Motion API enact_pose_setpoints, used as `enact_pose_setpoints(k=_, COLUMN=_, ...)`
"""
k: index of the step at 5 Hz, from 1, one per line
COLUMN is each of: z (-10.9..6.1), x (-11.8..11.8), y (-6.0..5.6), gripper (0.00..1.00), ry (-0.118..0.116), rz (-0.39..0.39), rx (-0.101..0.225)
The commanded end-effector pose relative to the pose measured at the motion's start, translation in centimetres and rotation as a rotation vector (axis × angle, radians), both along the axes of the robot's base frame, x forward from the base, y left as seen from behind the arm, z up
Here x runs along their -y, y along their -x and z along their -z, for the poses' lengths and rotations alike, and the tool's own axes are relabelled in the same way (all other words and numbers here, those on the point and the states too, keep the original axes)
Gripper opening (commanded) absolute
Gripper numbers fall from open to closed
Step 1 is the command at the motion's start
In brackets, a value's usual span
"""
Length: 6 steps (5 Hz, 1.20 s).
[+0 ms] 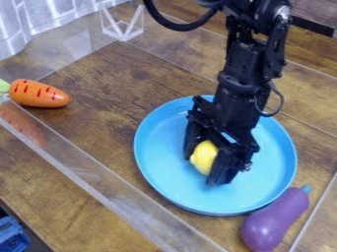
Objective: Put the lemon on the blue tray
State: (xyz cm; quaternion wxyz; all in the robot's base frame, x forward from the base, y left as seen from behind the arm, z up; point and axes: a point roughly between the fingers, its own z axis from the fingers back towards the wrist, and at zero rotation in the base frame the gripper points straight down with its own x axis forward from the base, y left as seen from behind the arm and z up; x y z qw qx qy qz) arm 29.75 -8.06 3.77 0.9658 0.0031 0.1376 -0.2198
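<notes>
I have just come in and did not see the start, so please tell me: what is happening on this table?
A single robot arm is handling a lemon. Its gripper is shut on the lemon and holds it over the blue tray, low above the tray's inner surface; whether the lemon touches the tray cannot be told. The lemon is not yet released. A carrot lies on the wooden table to the left, and an eggplant lies just outside the tray's lower right rim.
</notes>
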Motion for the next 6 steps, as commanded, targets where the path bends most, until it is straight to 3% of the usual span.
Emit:
enact_pose_setpoints(k=1, z=-3.5, x=0.3, y=-0.5, gripper=0.0, ry=0.009, rz=-0.03, rx=0.081)
enact_pose_setpoints(k=2, z=-3.8, x=0.1, y=-0.1, gripper=0.0, ry=0.005, rz=-0.002, rx=0.081)
enact_pose_setpoints(k=3, z=-4.9, x=-0.5, y=-1.2, gripper=0.0, ry=-0.007, rz=-0.004, rx=0.101)
enact_pose_setpoints(k=5, z=-4.8, x=1.8, y=-2.1, gripper=0.0, ry=0.001, rz=-0.054, rx=0.117)
enact_pose_setpoints(k=6, z=-4.7, x=2.7, y=-2.5, gripper=1.0, ry=0.006, rz=-0.067, rx=0.117)
